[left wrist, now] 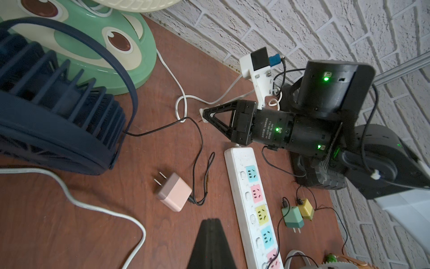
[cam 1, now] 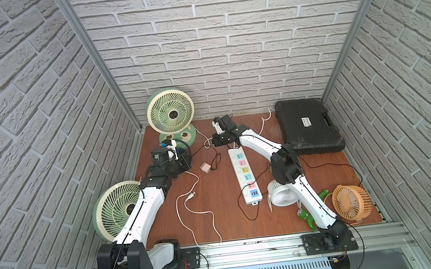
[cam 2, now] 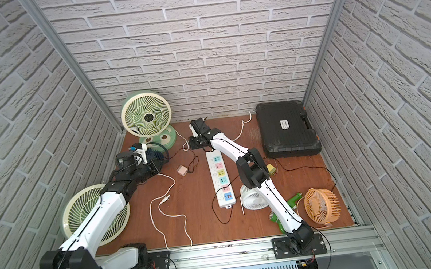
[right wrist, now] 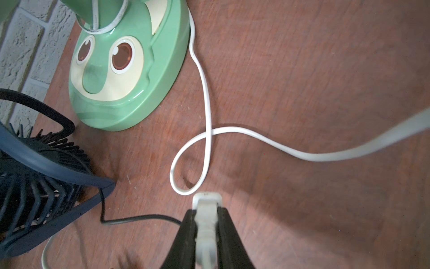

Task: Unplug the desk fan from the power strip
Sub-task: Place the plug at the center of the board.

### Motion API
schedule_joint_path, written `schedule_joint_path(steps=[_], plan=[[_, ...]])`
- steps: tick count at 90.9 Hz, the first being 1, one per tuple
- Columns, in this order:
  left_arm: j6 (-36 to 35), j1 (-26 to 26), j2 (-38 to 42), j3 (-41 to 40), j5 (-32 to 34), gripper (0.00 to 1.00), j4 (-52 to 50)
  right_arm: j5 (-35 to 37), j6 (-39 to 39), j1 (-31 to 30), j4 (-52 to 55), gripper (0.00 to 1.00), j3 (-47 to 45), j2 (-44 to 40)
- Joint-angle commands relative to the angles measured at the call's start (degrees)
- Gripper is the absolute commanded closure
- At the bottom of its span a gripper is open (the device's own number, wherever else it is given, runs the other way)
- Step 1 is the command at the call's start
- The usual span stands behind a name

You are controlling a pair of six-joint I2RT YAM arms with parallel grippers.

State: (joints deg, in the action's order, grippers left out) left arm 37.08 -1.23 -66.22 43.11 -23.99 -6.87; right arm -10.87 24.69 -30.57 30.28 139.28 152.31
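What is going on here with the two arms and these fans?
The right gripper is shut on a white plug, whose cord loops across to the base of the green desk fan. The plug is out of the power strip and held beyond its far end. The left gripper is shut and empty, beside the dark blue fan.

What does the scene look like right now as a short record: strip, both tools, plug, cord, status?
Strip: long white plastic power strip with pastel sockets lies flat; the four sockets nearest the right tool are empty.
Right tool: shut on the white moulded plug, held clear of the strip.
Left tool: shut, empty.
Cord: flat white cord loops from the plug to the green plastic desk fan with a cartoon-eyed base.
Status: plug looks already out.
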Motion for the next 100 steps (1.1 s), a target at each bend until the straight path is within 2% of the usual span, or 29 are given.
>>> schedule_joint_path(steps=[1,28,54,77,100], plan=[[-1.31,-1.23,1.26,-0.92,-0.44,1.0,0.2,-1.03,0.83,0.17,-0.05,0.79,1.58,-0.16],[-1.84,-2.68,0.56,-1.21,0.08,1.0,1.25,-0.29,-1.01,0.4,2.05,0.56,0.24,-3.77],[-3.54,-3.15,-1.26,-0.91,4.52,1.0,5.17,-0.41,-2.13,2.4,0.37,0.44,-9.25,-14.74],[-7.64,-4.06,-3.14,0.3,8.06,0.96,7.37,0.01,-4.28,6.12,-0.66,0.39,-21.87,-26.65],[-10.79,-8.41,-2.87,-0.63,10.07,0.91,10.19,0.95,-6.22,12.74,-5.18,0.34,-39.6,-42.15]])
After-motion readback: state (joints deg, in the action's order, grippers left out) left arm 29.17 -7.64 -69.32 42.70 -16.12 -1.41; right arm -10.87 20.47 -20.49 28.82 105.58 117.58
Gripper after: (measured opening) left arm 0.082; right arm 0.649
